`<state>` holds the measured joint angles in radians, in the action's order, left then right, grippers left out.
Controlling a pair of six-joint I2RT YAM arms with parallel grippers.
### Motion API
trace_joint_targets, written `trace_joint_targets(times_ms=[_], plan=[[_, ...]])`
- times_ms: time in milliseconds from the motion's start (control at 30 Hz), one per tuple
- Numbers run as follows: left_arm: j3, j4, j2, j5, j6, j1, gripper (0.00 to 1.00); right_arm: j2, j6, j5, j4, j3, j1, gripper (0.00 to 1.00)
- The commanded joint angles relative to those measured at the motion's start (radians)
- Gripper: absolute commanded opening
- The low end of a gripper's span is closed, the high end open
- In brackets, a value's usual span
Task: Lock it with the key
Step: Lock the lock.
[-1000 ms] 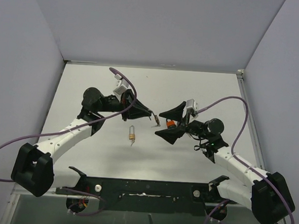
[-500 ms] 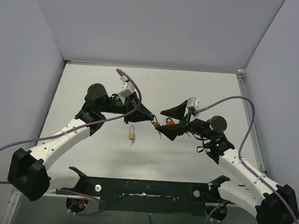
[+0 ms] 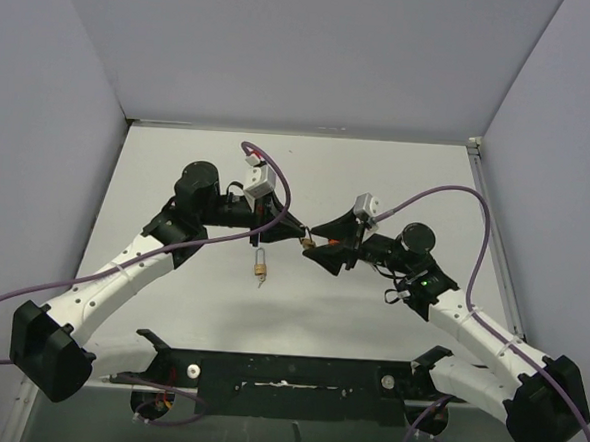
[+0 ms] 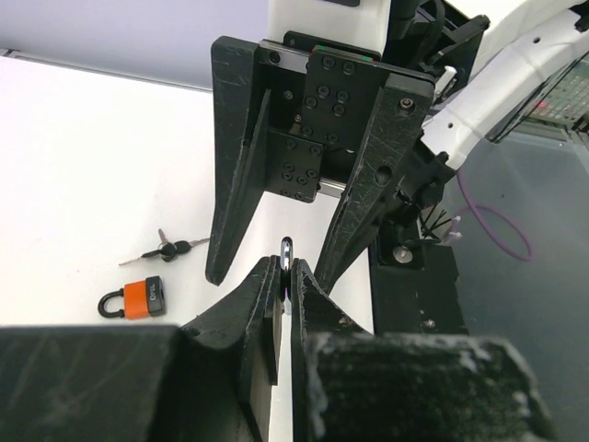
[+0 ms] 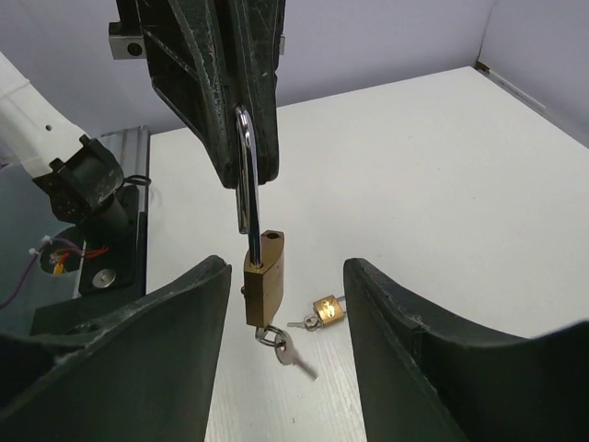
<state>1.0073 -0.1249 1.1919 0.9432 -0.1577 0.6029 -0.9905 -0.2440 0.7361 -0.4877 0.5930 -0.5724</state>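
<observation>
padlock [image 5: 262, 287] hangs above the table [image 5: 442, 184] by its shackle [image 5: 245, 170], pinched in the left gripper [image 4: 286, 293], so the key [image 5: 287, 350] beneath is free to reach; the right gripper [image 5: 287, 276] is spread wide, flanking the body without touching.

You will find nothing legible here: the orange padlock [image 4: 145, 298] carries a faint dark mark that may be lettering but is too small to make out, and neither the small brass padlock [image 5: 327, 308] nor the held padlock [image 5: 262, 290] shows anything you could read.
</observation>
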Motion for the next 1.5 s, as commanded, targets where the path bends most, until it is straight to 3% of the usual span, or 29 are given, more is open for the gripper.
trace_joint_targets(times_ms=[0,333,733,833,900,967,1067,1267,1367,1467], plan=[[0.068,0.041,-0.043,-0.035,0.056,0.004,0.0,-0.006,0.031,-0.037,-0.008,0.045,-0.016,0.51],[0.069,0.045,-0.039,-0.038,0.06,0.005,0.0,-0.044,0.031,-0.043,-0.027,0.054,-0.037,0.45],[0.047,0.023,-0.04,-0.05,0.053,0.006,0.0,-0.073,0.007,-0.041,-0.063,0.052,-0.044,0.25],[0.042,0.019,-0.039,-0.058,0.052,0.005,0.0,-0.075,0.003,-0.041,-0.067,0.053,-0.044,0.26],[0.04,0.018,-0.038,-0.06,0.052,0.006,0.0,-0.075,0.002,-0.04,-0.069,0.054,-0.046,0.4],[0.039,0.016,-0.038,-0.061,0.052,0.005,0.0,-0.075,0.005,-0.038,-0.069,0.054,-0.047,0.45],[0.037,0.016,-0.037,-0.062,0.052,0.006,0.0,-0.069,0.005,-0.041,-0.067,0.054,-0.047,0.41],[0.03,0.012,-0.034,-0.069,0.048,0.006,0.0,-0.059,0.003,-0.046,-0.061,0.055,-0.05,0.21],[0.028,0.011,-0.031,-0.071,0.046,0.004,0.0,-0.057,0.003,-0.046,-0.06,0.056,-0.053,0.22],[0.028,0.011,-0.029,-0.07,0.046,0.005,0.0,-0.054,0.003,-0.047,-0.059,0.059,-0.055,0.32]])
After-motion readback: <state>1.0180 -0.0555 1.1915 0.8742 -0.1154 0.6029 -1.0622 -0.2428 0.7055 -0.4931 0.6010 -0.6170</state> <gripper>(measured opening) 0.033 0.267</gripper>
